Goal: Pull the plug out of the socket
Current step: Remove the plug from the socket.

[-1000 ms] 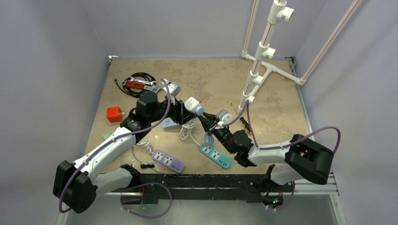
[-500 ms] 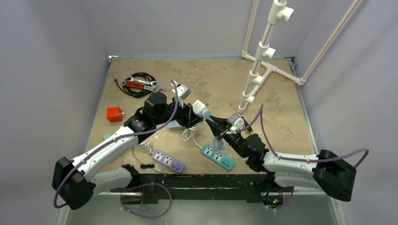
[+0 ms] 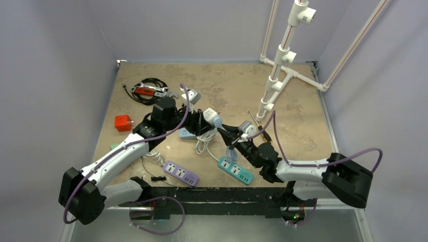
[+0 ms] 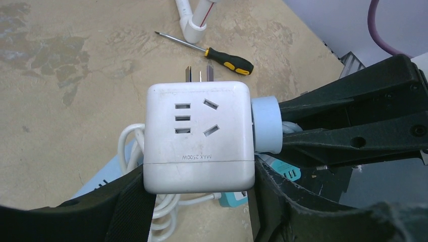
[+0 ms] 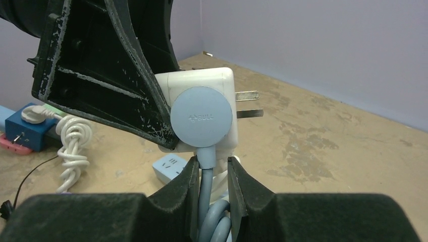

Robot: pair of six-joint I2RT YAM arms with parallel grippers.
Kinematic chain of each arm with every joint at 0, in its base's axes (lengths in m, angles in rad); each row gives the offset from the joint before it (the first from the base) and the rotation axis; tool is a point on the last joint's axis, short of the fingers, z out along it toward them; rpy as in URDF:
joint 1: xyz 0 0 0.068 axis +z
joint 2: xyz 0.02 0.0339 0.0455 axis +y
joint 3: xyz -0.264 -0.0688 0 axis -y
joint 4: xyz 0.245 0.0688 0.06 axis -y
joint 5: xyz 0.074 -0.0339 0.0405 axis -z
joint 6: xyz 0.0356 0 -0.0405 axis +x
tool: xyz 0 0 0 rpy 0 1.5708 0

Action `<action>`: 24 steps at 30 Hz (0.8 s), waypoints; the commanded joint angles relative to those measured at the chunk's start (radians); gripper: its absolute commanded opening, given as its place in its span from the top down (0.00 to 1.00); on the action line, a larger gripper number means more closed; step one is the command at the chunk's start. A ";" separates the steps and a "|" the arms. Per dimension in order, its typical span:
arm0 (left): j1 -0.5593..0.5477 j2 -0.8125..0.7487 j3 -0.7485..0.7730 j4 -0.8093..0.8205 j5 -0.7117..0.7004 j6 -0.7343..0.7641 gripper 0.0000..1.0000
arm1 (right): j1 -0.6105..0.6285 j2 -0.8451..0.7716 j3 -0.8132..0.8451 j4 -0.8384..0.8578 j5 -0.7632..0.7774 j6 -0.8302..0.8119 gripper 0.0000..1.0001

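Tan table (image 3: pixel 227 85), left pincer (image 4: pixel 199 194) gripping white socket cube (image 4: pixel 197 136), blue plug (image 5: pixel 202 117) seated sideways, right pincer (image 5: pixel 212 169) pinching its cable (image 5: pixel 208 154).

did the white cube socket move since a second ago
Yes. The white cube socket has shifted slightly right, toward the white pipe stand and away from the red block.

Blue plug (image 5: pixel 202 117) in white socket cube (image 5: pixel 198 80), cable (image 5: pixel 207 160) between fingers (image 5: pixel 177 189)
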 commanded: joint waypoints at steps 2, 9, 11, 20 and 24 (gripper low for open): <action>0.094 -0.090 -0.004 0.141 0.113 -0.036 1.00 | -0.031 0.112 0.067 0.095 0.180 0.006 1.00; 0.102 -0.132 -0.013 0.202 0.228 -0.076 1.00 | -0.043 0.290 0.190 -0.025 0.189 0.041 1.00; 0.103 -0.138 -0.009 0.196 0.225 -0.069 1.00 | -0.043 0.314 0.212 -0.043 0.188 0.042 1.00; 0.099 -0.092 0.029 0.007 -0.004 0.055 1.00 | -0.043 0.182 0.148 0.010 0.175 0.034 1.00; 0.074 -0.049 0.039 -0.091 -0.259 0.118 1.00 | -0.041 0.042 0.098 0.050 0.135 0.023 1.00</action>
